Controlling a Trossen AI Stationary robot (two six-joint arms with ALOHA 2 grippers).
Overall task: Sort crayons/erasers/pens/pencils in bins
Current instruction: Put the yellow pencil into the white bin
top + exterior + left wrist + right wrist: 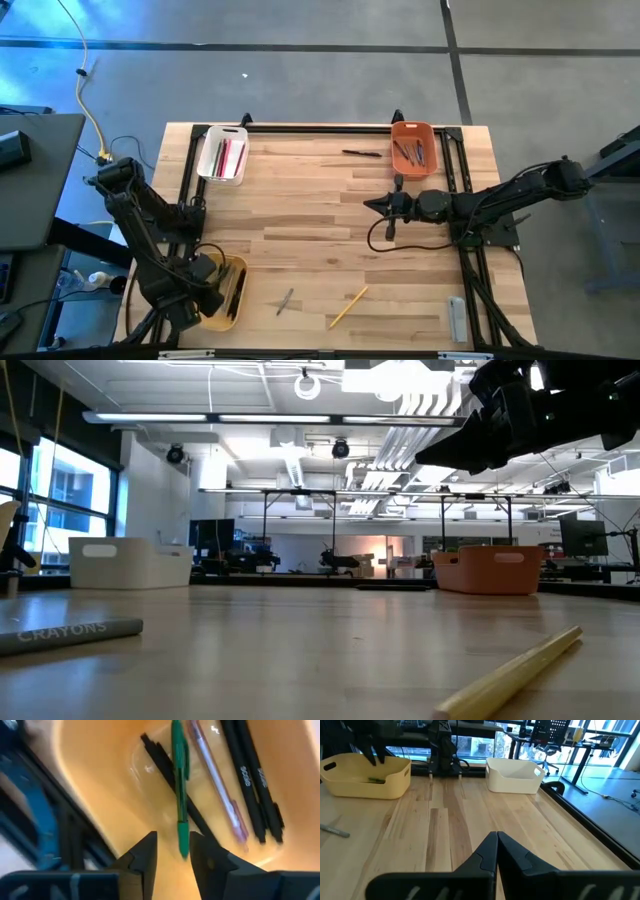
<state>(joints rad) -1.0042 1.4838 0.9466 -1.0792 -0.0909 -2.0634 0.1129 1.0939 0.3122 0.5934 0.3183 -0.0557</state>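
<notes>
Two fingertips of the left gripper (172, 839) parted narrowly above the yellow bin (85, 767), gripping nothing, with the lower end of the green pen (179, 775) lying in the gap between them but apparently touching neither. Beside that pen on the bin floor, a purple pen (215, 780) and several black pens (250, 785). Likely hazards on withdrawal: catching the green pen's end with a fingertip and dragging it up the wall, or nudging the bin itself on a sideways exit instead of a straight lift. Farther out on the table, unsorted: a grey stick (286, 300), a yellow pencil (348, 307) and a black pen (362, 153) near the orange bin (413, 147); white bin (223, 155) at the far left corner. Right gripper (496, 837) pressed together and empty over mid-table, near enough to the loose sticks to risk crossing paths with the left arm.
</notes>
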